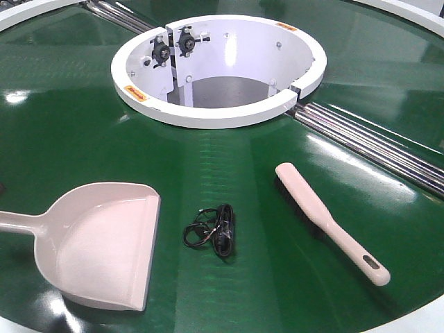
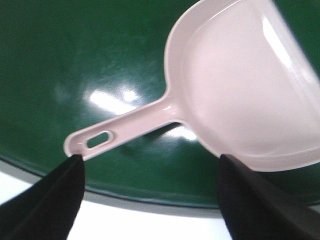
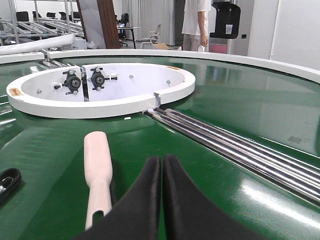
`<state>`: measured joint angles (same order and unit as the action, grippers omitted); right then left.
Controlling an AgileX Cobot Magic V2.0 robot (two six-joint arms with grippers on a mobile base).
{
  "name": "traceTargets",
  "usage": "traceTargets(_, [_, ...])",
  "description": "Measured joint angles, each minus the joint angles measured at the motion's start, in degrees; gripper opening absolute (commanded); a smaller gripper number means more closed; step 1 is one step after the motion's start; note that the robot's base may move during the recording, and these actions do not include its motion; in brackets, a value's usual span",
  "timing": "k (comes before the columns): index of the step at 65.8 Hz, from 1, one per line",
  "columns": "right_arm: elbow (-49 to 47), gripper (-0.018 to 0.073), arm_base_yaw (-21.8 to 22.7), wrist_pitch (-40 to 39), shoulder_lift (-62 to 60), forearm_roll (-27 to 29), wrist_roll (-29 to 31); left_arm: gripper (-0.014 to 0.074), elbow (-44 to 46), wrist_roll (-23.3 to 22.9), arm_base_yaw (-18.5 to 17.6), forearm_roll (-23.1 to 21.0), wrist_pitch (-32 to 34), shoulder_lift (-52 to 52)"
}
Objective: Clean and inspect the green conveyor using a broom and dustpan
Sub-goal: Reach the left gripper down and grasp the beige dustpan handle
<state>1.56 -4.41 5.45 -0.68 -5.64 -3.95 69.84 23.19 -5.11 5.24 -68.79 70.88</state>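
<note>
— Green conveyor (image 1: 83, 132): where is it lying?
— It is filling the whole front view, glossy and catching lamp glare. The white ring (image 1: 208, 114) is sitting at 12 o'clock and the steel rollers (image 1: 374, 142) are running off toward 3 o'clock.
— And the tools?
— The dustpan (image 1: 104, 243) is resting on the belt at 8 o'clock, mouth facing 3 o'clock and handle pointing to 9. The broom (image 1: 326, 218) is lying at 4 o'clock, dark bristles showing along its underside and slotted handle end pointing toward 5. A tangled black cable (image 1: 211, 232) is lying between them at 6 o'clock, touching neither.
— What are the grippers doing?
— The left gripper (image 2: 150, 159) is hanging over the belt's edge with its jaws spread wide, gripping nothing. The dustpan's handle end is showing near one fingertip. The right gripper (image 3: 162, 162) is holding its jaws pressed together with nothing between them, and the broom is lying just beside it at 9 o'clock.
</note>
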Motion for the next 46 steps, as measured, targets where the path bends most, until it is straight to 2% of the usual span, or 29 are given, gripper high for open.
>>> traceTargets(11, [0.0,-0.0009,0.0,0.0,0.0,0.0,0.0,0.0523,5.2,9.6,0.0,2.6,-2.0,6.9])
traceTargets(18, [0.0,-0.0009,0.0,0.0,0.0,0.0,0.0,0.0523,5.3,16.7,0.0,0.3,-1.9,8.9])
traceTargets(28, [0.0,-0.0009,0.0,0.0,0.0,0.0,0.0,0.0523,5.4,31.4,0.0,-3.1,-1.5,10.5])
traceTargets(32, [0.0,-0.0009,0.0,0.0,0.0,0.0,0.0,0.0523,5.4,35.8,0.0,-3.4,-1.5,11.1])
traceTargets(39, [0.0,-0.0009,0.0,0.0,0.0,0.0,0.0,0.0523,5.4,40.2,0.0,-3.1,-1.8,12.6])
traceTargets(46, [0.0,-0.0009,0.0,0.0,0.0,0.0,0.0,0.0523,5.6,41.3,0.0,-2.0,-2.1,14.6])
